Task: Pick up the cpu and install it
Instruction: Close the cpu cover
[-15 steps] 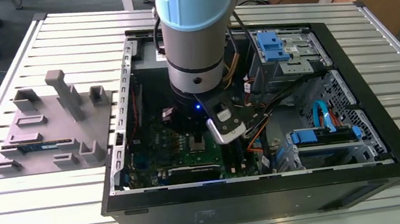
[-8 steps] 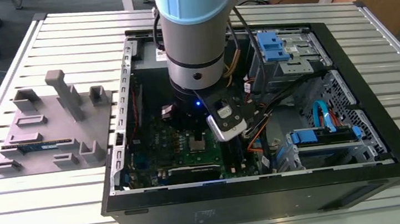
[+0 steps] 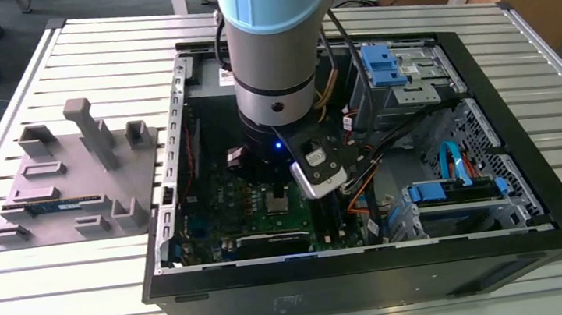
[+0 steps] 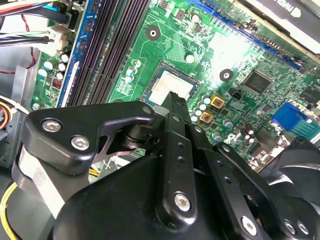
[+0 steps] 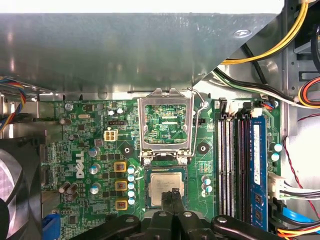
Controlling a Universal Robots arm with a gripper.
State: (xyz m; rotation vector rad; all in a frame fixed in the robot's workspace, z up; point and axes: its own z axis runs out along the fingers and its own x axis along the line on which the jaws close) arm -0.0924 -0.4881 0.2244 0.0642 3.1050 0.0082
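Gripper (image 5: 175, 192), fingers closed empty, is hanging over socketed cpu (image 5: 161, 183); case (image 3: 377, 274) is lying on slatted metal table (image 3: 92, 52).

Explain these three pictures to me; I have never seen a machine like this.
The exterior view looks from outside: a robot arm reaches into an open computer case on a slatted table; a grey tray lies on that view's left. Both wrist views come from cameras riding on the arm, looking at the motherboard. The cpu lies in its socket, whose metal clamp frame stands open. The hand, fingers together, seems to hold nothing; its tips are at the cpu's edge.
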